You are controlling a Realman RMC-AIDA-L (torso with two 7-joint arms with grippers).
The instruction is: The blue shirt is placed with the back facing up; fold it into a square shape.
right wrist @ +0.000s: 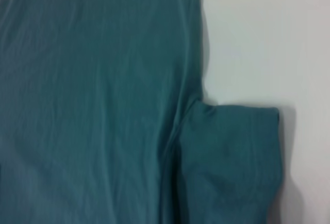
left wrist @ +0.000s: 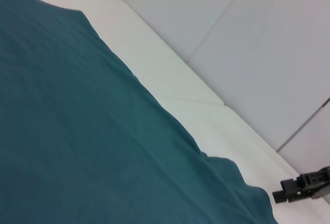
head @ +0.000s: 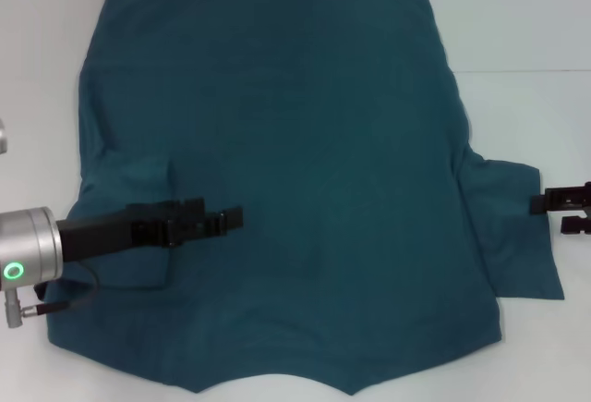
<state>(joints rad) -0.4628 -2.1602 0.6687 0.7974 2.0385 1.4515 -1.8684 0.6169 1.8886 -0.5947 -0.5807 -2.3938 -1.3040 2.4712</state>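
The blue shirt (head: 295, 171) lies flat with its plain back up on the white bench (head: 526, 32), its left sleeve already turned in over the body and its right sleeve (head: 512, 226) still spread out. The left gripper (head: 231, 220) reaches over the folded sleeve and the right gripper (head: 554, 208) waits at the right sleeve's edge; both grippers' fingers are open. The soft, matte cotton is limp, so I judge a pull could drag the smooth panel, wrinkle it, and spoil the square.
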